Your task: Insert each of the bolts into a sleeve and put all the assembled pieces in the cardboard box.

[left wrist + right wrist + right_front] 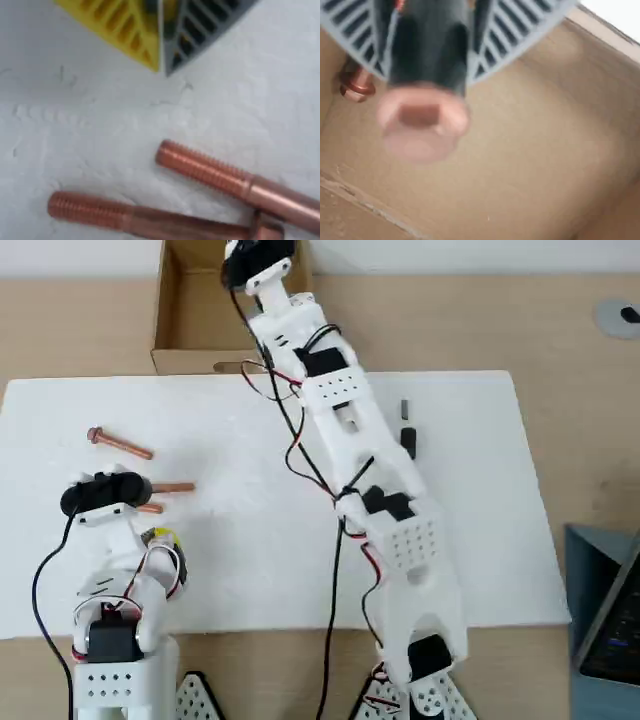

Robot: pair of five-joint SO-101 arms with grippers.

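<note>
Fingers [520, 35] on the right are clamping a sleeved bolt [422, 80] in the cardboard box [545, 150] — left fingers [125, 30] together, three bolts [172, 487] waiting.

Bolts [235, 180]: copper-coloured metal, soft sheen; threaded ends finely ridged, shanks smooth.
White mat [75, 125]: foam-like, matt, faintly dimpled.
Left gripper [161, 67]: ribbed matt plastic, one finger yellow, one grey.
Right gripper [427, 75]: grey ribbed plastic, same finish.
Sleeve [427, 45] in it: black, matt, smooth; material cannot be told.
Bolt head [422, 122] at its end: coppery metal, blurred.
Cardboard box [545, 150]: brown board, matt, fibrous at the cut edge.
Arm shells [340, 410]: white plastic, smooth.
Tabletop [560, 330]: wood-look, matt.
</note>
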